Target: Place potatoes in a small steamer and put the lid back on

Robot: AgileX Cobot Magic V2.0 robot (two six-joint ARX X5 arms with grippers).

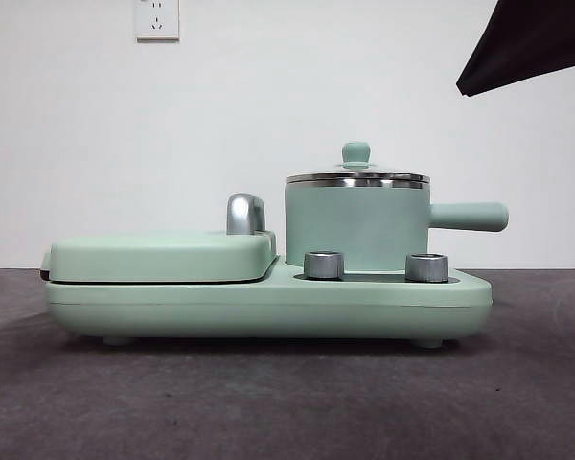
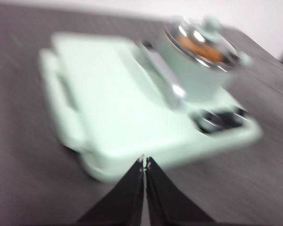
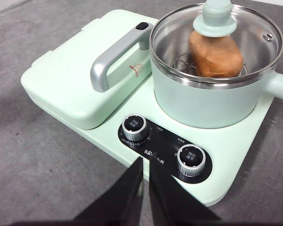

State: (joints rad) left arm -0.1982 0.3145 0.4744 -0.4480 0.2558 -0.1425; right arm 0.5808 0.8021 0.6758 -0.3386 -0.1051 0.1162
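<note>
The potato (image 3: 216,57) is sitting inside the steamer (image 3: 212,101) on its wire rack, and the lid (image 3: 217,42) is resting on the steel rim with its knob up, so both steps of the task are looking done. The right hand (image 3: 145,165) is hanging with its jaws narrowed nearly together, holding nothing, the steamer lying just beyond it past the two dials (image 3: 134,127). The left hand (image 2: 145,162) is likewise pinched together and empty, well apart from the cooker, so I judge only drawing clear of the desk (image 1: 287,402) remains.

Even light (left wrist view blurred)
</note>
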